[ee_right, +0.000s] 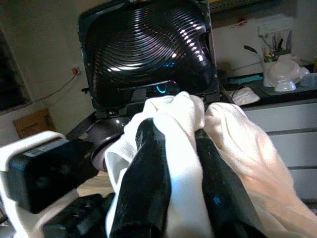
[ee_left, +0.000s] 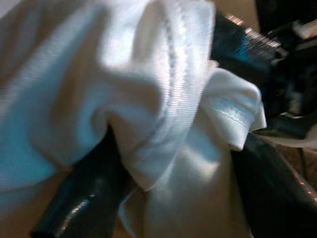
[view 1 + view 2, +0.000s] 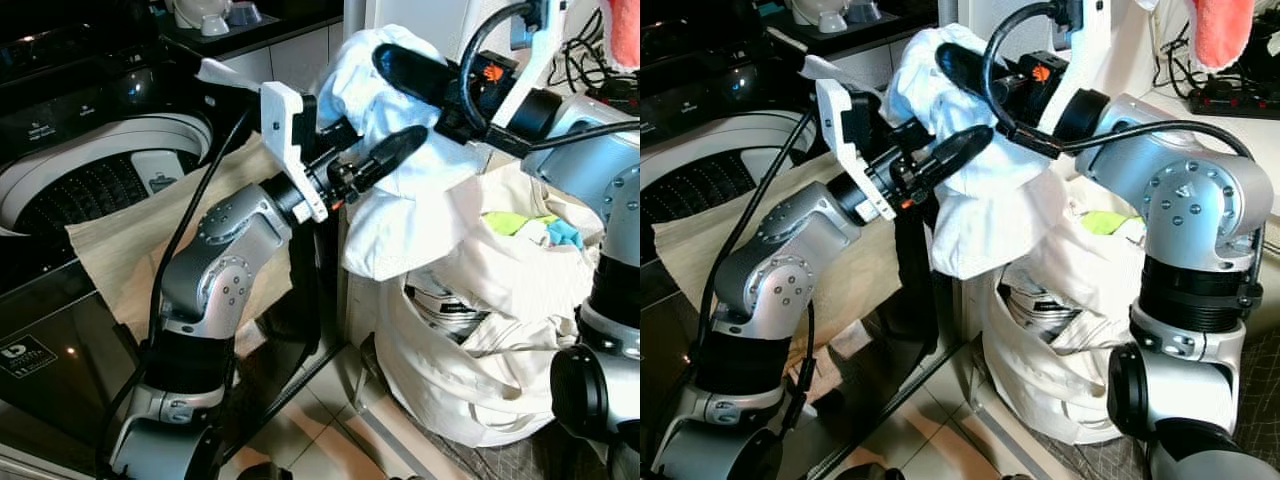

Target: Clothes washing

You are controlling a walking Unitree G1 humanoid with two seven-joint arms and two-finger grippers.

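A white garment [image 3: 400, 205] hangs in the air above an open cream laundry bag [image 3: 480, 385] on the floor. My right gripper [image 1: 176, 131] is shut on the garment's top, and cloth bunches between its two black fingers [image 3: 420, 70]. My left gripper [image 3: 405, 145] reaches in from the left, open. One of its fingers [image 2: 84, 198] lies under a fold and the cloth sits between the two. The top-loading washer [image 3: 80, 190] stands open at the left, with a beige cloth [image 3: 130, 250] draped over its front edge.
The bag holds more laundry, including green [image 3: 515, 222] and blue [image 3: 565, 235] pieces. The washer's raised lid [image 1: 148, 44] stands behind the garment. A counter with white bowls [image 3: 205, 15] is at the back and a pink cloth [image 3: 1220, 30] hangs upper right. Tiled floor [image 3: 320, 430] lies below.
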